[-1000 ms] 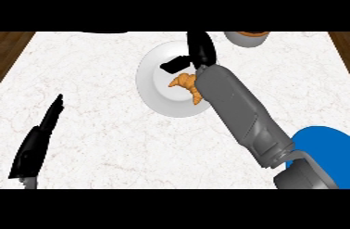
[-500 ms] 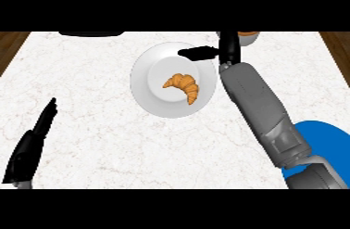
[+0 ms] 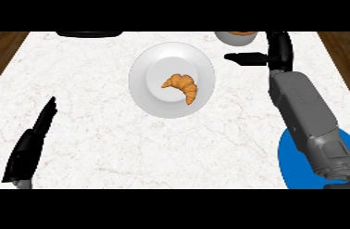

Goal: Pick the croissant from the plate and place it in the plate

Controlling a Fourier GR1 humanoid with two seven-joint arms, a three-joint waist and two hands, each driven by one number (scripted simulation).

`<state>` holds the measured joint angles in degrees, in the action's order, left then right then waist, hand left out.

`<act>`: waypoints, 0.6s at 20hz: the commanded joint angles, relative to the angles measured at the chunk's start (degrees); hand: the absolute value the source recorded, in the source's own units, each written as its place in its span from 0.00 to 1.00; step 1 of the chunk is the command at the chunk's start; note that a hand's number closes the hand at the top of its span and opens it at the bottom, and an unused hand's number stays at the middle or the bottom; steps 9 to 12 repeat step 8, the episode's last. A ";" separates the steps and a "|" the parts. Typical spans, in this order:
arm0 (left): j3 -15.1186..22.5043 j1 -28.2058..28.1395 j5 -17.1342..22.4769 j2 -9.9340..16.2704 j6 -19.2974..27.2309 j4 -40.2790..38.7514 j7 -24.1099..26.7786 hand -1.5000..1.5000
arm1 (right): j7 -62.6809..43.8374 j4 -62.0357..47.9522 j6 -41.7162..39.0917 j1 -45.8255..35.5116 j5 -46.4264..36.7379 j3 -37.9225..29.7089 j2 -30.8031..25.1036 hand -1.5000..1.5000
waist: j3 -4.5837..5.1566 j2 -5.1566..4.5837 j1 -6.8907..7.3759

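Lying centre-frame on the white plate (image 3: 153, 75), the croissant (image 3: 182, 86) looked light and flaky, best pinched mid-body; right robot hand (image 3: 270, 54), upper right, was spread, empty.

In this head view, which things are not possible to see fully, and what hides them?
- Blue plate, head view: cut off by the right edge; the right forearm covers part.
- Grey bowl: cut by the top band; contents unclear.
- Dark object: only its lower edge shows.
- Left robot hand: seen edge-on; wrist cut off below.
- Right robot hand: palm hidden.
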<state>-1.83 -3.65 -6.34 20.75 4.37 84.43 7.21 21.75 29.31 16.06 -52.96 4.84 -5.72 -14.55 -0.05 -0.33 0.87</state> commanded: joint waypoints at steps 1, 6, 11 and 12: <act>-1.52 1.86 0.03 0.67 -0.83 0.14 -2.53 0.50 | 2.60 -0.20 -6.40 2.25 -0.07 -0.76 -5.14 0.00 | 0.02 0.16 -0.35; 0.14 -1.36 -2.09 -1.48 -0.62 1.93 -0.67 0.50 | 6.27 -5.86 -11.39 1.07 0.79 -3.96 -9.44 0.00 | 0.01 0.00 0.23; -1.01 -0.86 -1.43 -1.09 -1.63 0.91 0.50 0.50 | 8.88 -7.69 -11.97 3.38 0.61 -4.62 -10.19 0.00 | 0.00 -0.05 0.21; -1.01 -0.86 -1.43 -1.09 -1.63 0.91 0.50 0.50 | 8.88 -7.69 -11.97 3.38 0.61 -4.62 -10.19 0.00 | 0.00 -0.05 0.21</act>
